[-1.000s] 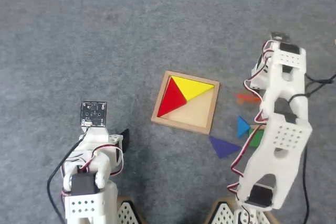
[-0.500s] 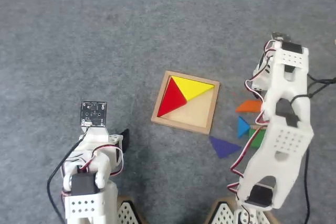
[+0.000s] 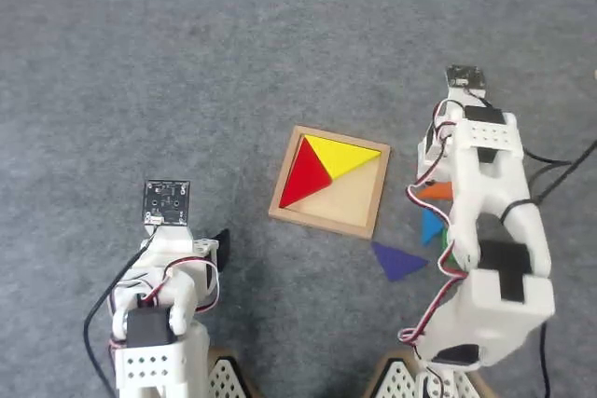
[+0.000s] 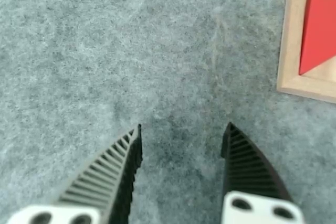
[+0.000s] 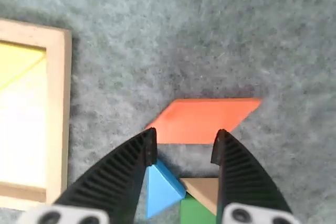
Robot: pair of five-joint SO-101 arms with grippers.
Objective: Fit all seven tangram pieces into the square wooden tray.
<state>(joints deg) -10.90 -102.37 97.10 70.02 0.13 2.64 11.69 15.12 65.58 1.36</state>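
The square wooden tray point(image 3: 369, 195) lies mid-table and holds a red triangle point(image 3: 303, 174) and a yellow triangle point(image 3: 340, 154). To its right lie an orange parallelogram point(image 5: 202, 119), a blue triangle point(image 5: 160, 190), a tan piece point(image 5: 207, 188) and a green piece point(image 5: 197, 211); a purple triangle point(image 3: 398, 260) sits nearer the front. My right gripper point(image 5: 185, 135) hangs open just over the near edge of the orange parallelogram. My left gripper point(image 4: 184, 129) stands open over bare carpet, left of the tray's corner point(image 4: 292, 51).
Grey carpet covers the table. The right arm point(image 3: 480, 221) hides part of the loose pieces point(image 3: 430, 226) from above. The left arm point(image 3: 163, 277) rests at the front left, with open carpet between it and the tray.
The right arm has swung left toward the tray and now sits over the orange parallelogram. The left arm has kept still.
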